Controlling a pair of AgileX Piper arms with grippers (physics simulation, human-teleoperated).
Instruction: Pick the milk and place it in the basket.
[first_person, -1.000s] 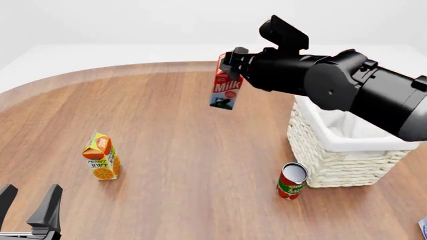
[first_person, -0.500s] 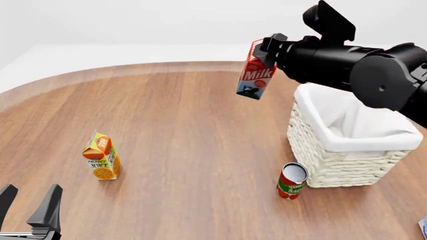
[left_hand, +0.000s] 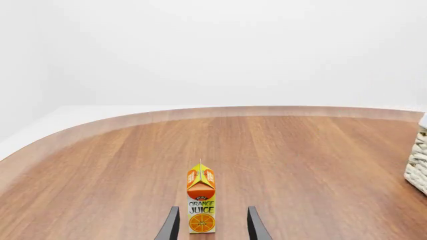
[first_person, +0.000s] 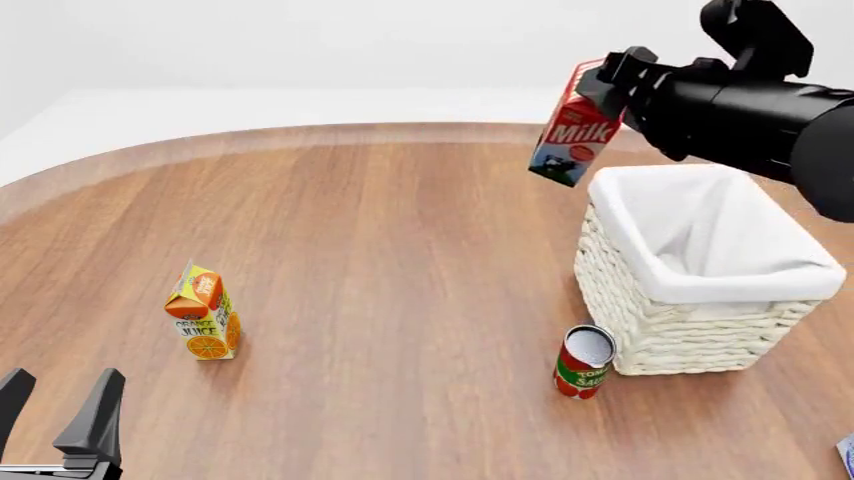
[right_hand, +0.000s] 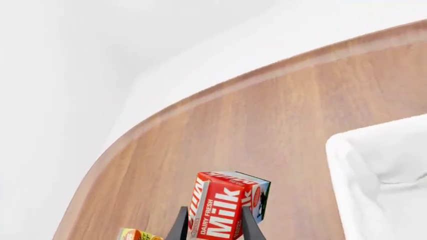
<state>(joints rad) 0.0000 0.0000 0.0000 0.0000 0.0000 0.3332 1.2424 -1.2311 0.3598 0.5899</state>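
The milk (first_person: 574, 128), a red-topped carton with a blue-and-white base, hangs tilted in the air just left of the basket's far-left corner. My right gripper (first_person: 611, 82) is shut on its top. In the right wrist view the milk (right_hand: 227, 203) sits between the two fingers, with the basket's lined rim (right_hand: 360, 165) beside it. The basket (first_person: 694, 275), white wicker with a cloth lining, stands at the right of the table. My left gripper (first_person: 60, 412) stands open at the near left edge, and in its wrist view it (left_hand: 212, 225) frames the juice carton.
An orange juice carton (first_person: 203, 313) stands at the near left, also seen ahead of the left fingers (left_hand: 200, 197). A red tomato-sauce can (first_person: 583, 362) stands just in front of the basket's near-left corner. A small blue object (first_person: 846, 452) shows at the bottom-right edge.
My right gripper has carried the milk up and to the right, from the middle of the table to beside the basket's far-left corner. The left arm has not moved.
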